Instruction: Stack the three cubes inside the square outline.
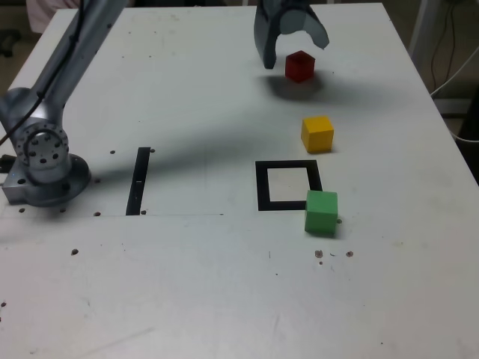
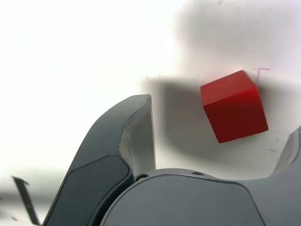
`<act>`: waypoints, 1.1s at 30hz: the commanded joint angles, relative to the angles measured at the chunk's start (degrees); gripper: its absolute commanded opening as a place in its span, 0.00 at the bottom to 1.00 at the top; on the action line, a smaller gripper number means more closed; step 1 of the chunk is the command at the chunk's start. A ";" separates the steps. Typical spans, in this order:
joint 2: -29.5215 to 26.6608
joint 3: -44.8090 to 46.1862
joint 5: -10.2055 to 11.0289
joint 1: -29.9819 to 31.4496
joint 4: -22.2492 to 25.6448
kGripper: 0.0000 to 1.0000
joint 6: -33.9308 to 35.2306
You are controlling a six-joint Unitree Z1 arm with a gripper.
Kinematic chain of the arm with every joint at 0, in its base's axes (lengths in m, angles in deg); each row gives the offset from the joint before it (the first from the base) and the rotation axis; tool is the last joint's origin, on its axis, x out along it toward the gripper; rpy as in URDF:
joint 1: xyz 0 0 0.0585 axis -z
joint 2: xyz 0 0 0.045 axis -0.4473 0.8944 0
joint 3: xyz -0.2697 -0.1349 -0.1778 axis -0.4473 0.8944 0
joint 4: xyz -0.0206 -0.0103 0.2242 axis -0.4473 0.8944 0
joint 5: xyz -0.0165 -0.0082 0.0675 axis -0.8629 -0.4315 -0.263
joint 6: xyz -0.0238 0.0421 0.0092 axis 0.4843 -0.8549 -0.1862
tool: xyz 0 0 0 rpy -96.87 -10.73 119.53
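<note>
White tabletop [image 1: 187, 284], so you get clean contrast. Your grey gripper [image 1: 293, 54] hangs wide open and empty over the matte red cube [image 1: 299, 66] at upper right, lined up to grab. Matte yellow cube [image 1: 317, 133] and matte green cube [image 1: 321, 212] wait lower down, green touching the black tape square outline [image 1: 262, 187] at centre.

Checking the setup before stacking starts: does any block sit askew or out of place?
The green cube sits on the square outline's near corner at the exterior view's right, overlapping the tape instead of lying inside or clear. The red cube and yellow cube stand apart, undamaged.
</note>
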 commanded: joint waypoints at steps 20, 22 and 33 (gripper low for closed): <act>4.66 -0.71 0.51 0.95 -4.45 0.93 8.31; 4.93 -0.80 0.58 0.87 -5.06 0.91 8.31; 4.98 -1.19 0.81 0.69 -5.52 0.75 8.31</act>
